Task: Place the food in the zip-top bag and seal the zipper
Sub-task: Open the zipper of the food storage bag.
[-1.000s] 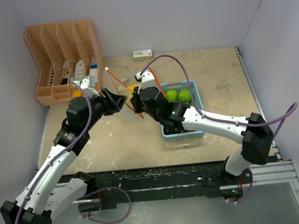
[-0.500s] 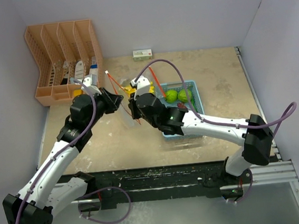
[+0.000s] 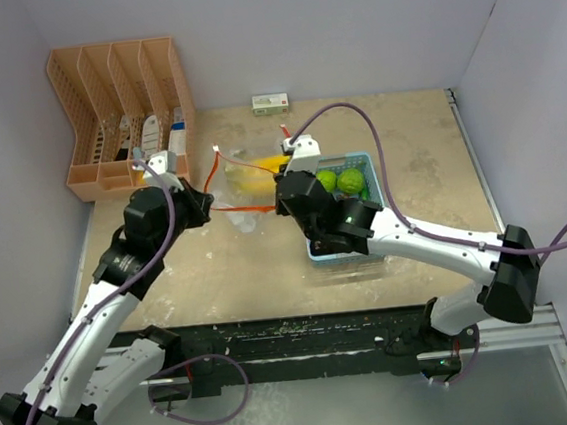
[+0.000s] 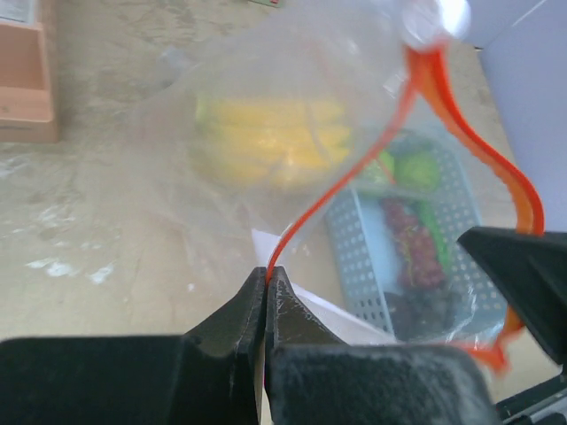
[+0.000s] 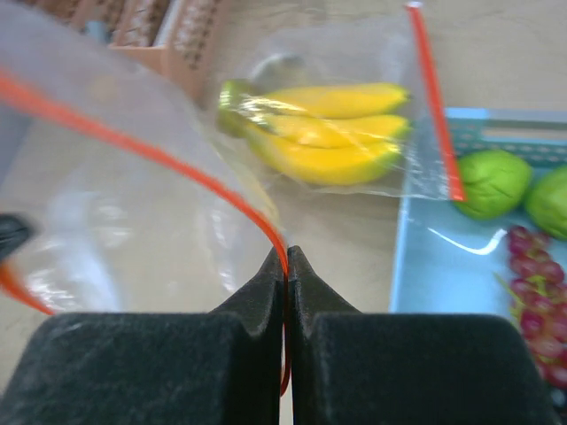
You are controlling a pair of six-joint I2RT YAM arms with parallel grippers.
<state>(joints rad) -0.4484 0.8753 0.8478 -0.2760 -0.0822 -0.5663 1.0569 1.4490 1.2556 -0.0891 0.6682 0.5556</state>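
Two robot arms hold a clear zip-top bag [image 3: 235, 182] stretched open between them above the table [image 3: 407, 140]. The left claw [image 4: 267, 282] is clamped tight on the bag's orange zipper strip [image 4: 423, 78] at one side. The right claw [image 5: 286, 258] is pinched shut on the same orange rim at the other, so neither has a free finger. A yellow banana bunch [image 5: 323, 133] already lies inside a second zip-top bag on the table, past the held rim and away from both claws, its long axis running roughly across, from one arm toward the other. The rest of the food waits in the light-blue basket [image 5: 425, 274] just beside the bag on the right arm's side: two green fruits [image 3: 327, 181] at the far end, dark grapes [image 5: 532, 257] nearer. The basket sits almost under the right arm and well apart from the left claw. The right arm therefore looks the likelier to fetch the next piece, which would mean letting go of the rim while the left holds the mouth up. The zipper is unsealed, and the job appears to be in its early filling stage.
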